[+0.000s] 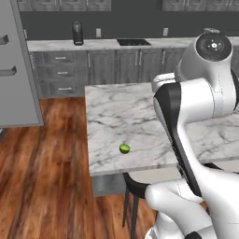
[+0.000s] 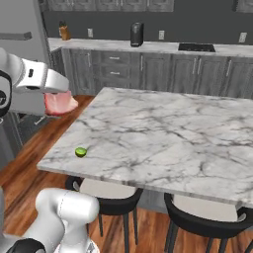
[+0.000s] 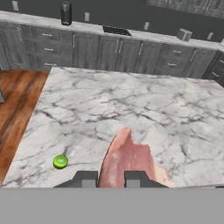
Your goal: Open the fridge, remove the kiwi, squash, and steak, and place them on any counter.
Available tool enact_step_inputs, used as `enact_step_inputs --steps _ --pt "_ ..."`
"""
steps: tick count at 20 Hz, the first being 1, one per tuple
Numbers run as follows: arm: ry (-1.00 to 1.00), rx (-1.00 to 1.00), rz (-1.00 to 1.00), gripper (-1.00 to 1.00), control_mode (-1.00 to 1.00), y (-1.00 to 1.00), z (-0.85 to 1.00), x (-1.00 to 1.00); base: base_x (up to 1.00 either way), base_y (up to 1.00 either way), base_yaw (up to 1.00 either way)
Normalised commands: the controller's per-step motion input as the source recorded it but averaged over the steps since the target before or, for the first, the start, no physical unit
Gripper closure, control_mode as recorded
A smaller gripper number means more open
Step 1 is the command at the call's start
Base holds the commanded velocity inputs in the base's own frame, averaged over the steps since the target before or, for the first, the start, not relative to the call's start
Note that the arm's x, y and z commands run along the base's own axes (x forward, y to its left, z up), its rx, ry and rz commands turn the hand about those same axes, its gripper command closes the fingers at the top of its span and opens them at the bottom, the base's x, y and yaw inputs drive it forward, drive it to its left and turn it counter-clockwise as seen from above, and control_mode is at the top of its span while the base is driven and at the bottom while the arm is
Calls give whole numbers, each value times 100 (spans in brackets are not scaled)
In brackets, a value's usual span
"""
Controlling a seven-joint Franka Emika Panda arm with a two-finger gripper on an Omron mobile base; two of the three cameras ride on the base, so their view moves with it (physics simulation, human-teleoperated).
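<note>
My gripper (image 3: 109, 179) is shut on the steak (image 3: 127, 162), a pink-red slab that sticks out forward between the fingertips. In the right base view the steak (image 2: 59, 104) hangs from the hand just off the left end of the counter (image 2: 163, 133), above its top. The kiwi (image 1: 124, 148) lies green face up near the counter's (image 1: 130, 112) front left corner, and it sits left of the steak in the hand view (image 3: 60, 162). The fridge (image 1: 16, 70) stands at the far left with its door shut. The squash is out of view.
Dark stools (image 2: 111, 197) are tucked under the island's near edge. Along the back wall runs a long marble counter (image 1: 93, 44) over grey cabinets, with a dark cylindrical appliance (image 1: 78, 33) and a cooktop (image 1: 133, 42) on it. Wood floor (image 1: 46, 163) lies left of the island.
</note>
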Motion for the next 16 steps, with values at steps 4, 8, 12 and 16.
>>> enact_step_inputs --steps 4,8,12,16 --pt "0 0 0 100 100 0 0 0 42 10 -23" --pt "0 0 0 100 100 0 0 0 62 34 -16" --pt "4 0 -5 100 -100 20 -22 32 33 18 -6" --pt "26 0 2 100 -100 38 -47 85 0 0 0"
